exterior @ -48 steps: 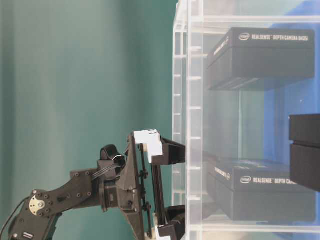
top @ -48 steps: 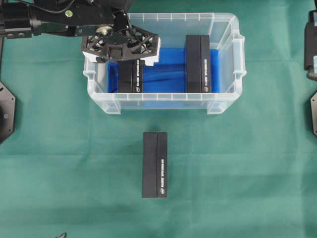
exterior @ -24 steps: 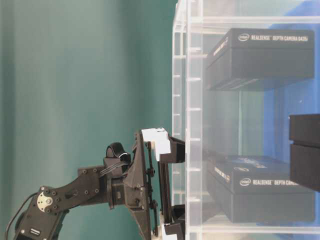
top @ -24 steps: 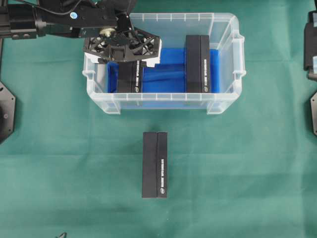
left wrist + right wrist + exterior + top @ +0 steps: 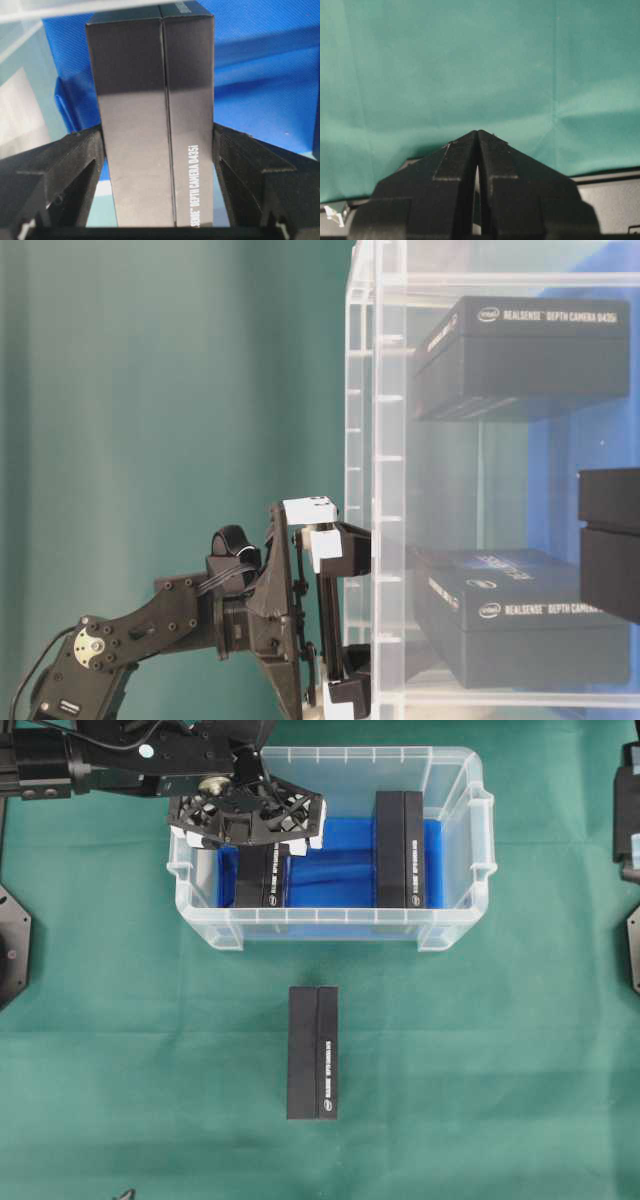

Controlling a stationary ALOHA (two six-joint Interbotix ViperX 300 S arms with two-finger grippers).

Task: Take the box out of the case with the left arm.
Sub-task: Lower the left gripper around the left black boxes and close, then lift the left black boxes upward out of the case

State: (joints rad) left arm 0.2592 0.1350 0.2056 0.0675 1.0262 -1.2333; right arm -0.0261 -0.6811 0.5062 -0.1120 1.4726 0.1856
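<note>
The case (image 5: 330,928) is a clear plastic bin with a blue floor, and two black boxes lie in it. My left gripper (image 5: 260,855) reaches over the case's far left rim onto the far end of the left box (image 5: 265,880). In the left wrist view its black fingers (image 5: 85,160) press against both long sides of that box (image 5: 155,125), which still rests on the blue lining. From table level, the left gripper (image 5: 335,620) is seen through the case wall beside the box (image 5: 520,610). My right gripper (image 5: 478,134) is shut on nothing above green cloth.
A second black box (image 5: 400,850) lies in the right half of the case. A third black box (image 5: 313,1052) rests on the green cloth in front of the case. The right arm (image 5: 628,810) is parked at the right edge.
The left gripper's jaws have drawn inward from wide open until they meet the sides of the left box. The arm, the boxes and the case have hardly shifted.
</note>
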